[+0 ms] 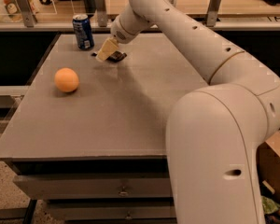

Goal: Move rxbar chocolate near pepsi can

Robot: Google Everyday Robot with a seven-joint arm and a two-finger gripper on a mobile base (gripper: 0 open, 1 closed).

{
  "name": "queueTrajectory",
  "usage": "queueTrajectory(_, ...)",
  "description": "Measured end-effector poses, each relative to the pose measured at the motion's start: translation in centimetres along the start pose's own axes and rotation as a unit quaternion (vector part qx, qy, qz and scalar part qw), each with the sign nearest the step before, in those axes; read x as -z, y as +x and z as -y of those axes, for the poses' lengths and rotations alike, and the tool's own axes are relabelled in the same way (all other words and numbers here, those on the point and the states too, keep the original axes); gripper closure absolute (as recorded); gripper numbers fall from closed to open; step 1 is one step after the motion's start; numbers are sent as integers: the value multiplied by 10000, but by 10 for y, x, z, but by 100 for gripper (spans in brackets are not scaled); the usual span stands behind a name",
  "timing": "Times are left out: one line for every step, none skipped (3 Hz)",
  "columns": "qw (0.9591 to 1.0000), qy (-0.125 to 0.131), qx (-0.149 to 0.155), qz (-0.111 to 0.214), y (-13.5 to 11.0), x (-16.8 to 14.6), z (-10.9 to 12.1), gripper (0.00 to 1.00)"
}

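Three things on the grey surface: orange, bar, can.

Nearest is the white arm. It fills the right foreground, rises from bottom right and reaches back-left over the surface. Low behind it at the right edge is a cardboard box. Under the surface's front edge there are two drawer fronts.

Orange sits on the left side, mid-depth, on its own and well apart from the rest.

Further back, left of centre, the claw is angled down-left, low over the surface and right over the rxbar chocolate. The bar lies flat on the surface. Most of the dark wrapper shows to the right of the claw, plus a thin dark sliver to its left. Claw is apart; can't tell whether it is actually touching the wrapper.

Pepsi can stands upright near the back-left edge, blue with a silver top. The bar is near it, just to the right and slightly forward, with a gap between them. The claw sits over the bar, clear of the can.

Behind the surface a pale ledge runs across, with upright posts on it.
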State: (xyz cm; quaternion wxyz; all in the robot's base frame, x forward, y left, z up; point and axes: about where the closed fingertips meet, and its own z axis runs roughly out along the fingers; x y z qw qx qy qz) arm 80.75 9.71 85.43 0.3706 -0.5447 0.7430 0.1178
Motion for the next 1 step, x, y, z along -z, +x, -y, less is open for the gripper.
queueTrajectory(10000,-5,-7,9,0,0,0,0)
